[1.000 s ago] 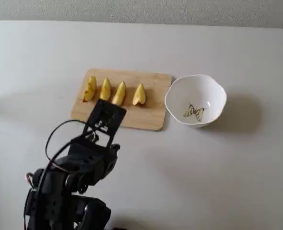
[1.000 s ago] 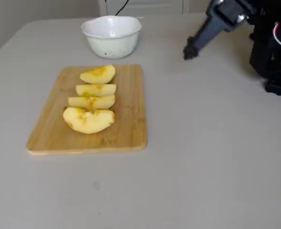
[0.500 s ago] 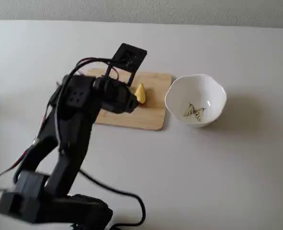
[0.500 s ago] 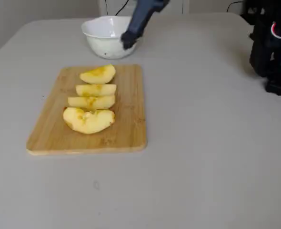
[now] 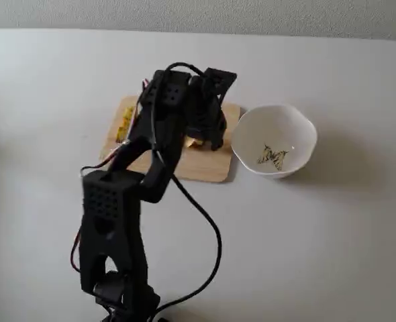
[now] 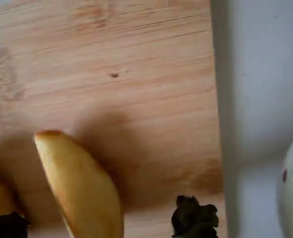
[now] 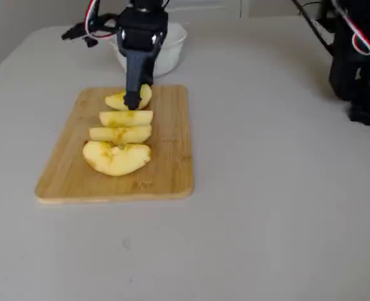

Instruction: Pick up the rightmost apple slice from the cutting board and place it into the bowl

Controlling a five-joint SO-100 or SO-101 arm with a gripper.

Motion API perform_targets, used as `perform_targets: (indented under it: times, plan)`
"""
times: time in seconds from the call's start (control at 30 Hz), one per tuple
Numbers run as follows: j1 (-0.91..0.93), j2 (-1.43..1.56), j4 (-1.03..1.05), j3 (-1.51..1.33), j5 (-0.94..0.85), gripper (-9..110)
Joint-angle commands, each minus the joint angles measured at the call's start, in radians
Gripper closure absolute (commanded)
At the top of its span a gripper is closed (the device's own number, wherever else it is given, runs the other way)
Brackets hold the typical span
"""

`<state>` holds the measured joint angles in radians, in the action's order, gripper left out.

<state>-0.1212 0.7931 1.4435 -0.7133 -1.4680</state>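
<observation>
Pale-yellow teardrop apple slice (image 7: 130,98) lies on the light tan wooden cutting board (image 7: 166,163), at the board end nearest the white wavy-rimmed bowl (image 5: 274,139). In the wrist view the slice (image 6: 79,183) sits between two dark fingertips (image 6: 194,217), one on each side. The black gripper (image 7: 133,100) is down at the slice, jaws open around it, not clamped. Three more yellow slices (image 7: 119,135) line up behind it in a fixed view. Bowl stands on the white bench (image 5: 332,228) just beside the board.
</observation>
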Motion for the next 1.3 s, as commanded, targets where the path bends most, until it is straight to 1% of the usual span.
perform_targets:
  times: [0.0, 0.03, 0.07, 0.37, 0.57, 0.73, 1.17, 1.2, 1.27]
  plan:
    - [0.023, -0.35, 0.276, 0.795, -0.015, 62]
    - [0.023, -0.425, 0.314, 0.927, -0.017, 63]
    - [0.018, -0.451, 0.331, 0.959, -0.023, 63]
    - [-0.015, -0.5, 0.37, 0.966, 0.005, 68]
    - [-0.026, -0.518, 0.376, 0.959, 0.02, 81]
    - [-0.029, -0.534, 0.377, 0.959, 0.034, 101]
    - [-0.071, -0.48, 0.376, 0.968, 0.097, 101]
    - [-0.072, -0.476, 0.376, 0.968, 0.104, 100]
    - [-0.075, -0.462, 0.376, 0.968, 0.123, 89]
